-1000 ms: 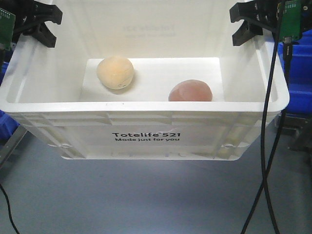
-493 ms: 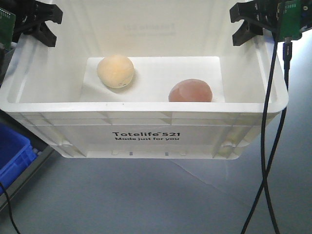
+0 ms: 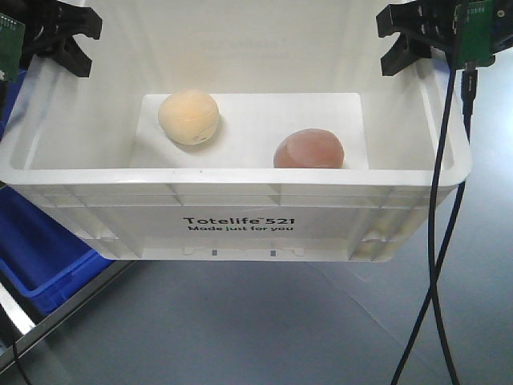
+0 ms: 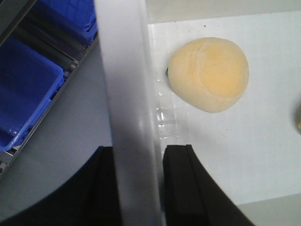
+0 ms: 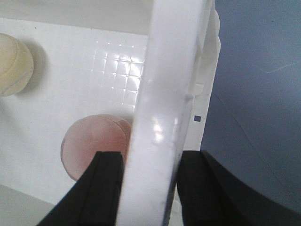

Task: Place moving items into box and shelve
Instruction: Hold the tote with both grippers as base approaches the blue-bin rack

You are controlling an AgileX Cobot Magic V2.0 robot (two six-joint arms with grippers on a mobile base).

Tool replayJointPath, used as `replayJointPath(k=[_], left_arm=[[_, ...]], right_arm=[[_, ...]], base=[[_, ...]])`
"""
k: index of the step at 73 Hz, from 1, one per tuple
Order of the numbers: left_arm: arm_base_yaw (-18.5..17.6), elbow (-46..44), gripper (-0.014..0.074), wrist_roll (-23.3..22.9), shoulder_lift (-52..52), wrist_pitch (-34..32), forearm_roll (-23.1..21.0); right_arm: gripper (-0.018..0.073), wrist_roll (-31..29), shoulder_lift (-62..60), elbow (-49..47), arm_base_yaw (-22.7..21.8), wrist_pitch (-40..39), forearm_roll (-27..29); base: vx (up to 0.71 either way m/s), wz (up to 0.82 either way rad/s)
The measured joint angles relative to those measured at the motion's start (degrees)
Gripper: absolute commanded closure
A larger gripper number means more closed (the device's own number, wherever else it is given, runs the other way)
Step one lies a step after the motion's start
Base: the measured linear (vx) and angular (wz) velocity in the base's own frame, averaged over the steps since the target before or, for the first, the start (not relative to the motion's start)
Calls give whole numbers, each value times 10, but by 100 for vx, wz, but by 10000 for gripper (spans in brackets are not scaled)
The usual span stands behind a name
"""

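front view: a blue bin (image 3: pixel 48 257) lay at 8 o'clock under the box (image 3: pixel 120 216); black cables (image 3: pixel 436 285) hung across its 4 o'clock corner. the cream ball (image 3: pixel 188 116) and pink ball (image 3: pixel 309 150) rested apart on the box floor.
left wrist view: the left gripper (image 4: pixel 138 149) clamped the box side wall, a finger each side.
right wrist view: the right gripper (image 5: pixel 150 155) clamped the opposite wall.

Crate (image 3: pixel 240 224) hangs between two claws: left claw (image 3: pixel 74 40) astride its left wall, right claw (image 3: pixel 397 42) astride its right wall, each with one finger inside and one outside. Within, far ball (image 3: pixel 188 117) lies left-rear and near ball (image 3: pixel 309 150) right-front, apart. Bin (image 3: pixel 40 249) sits below, left.
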Motion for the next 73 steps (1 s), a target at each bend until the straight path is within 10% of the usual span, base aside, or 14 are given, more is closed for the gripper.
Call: replayJointPath(k=[73], left_arm=[[0, 0, 613, 0, 0, 5, 0]], right_arm=[[570, 0, 0, 0, 0, 0, 1]], base=[[-7, 38]])
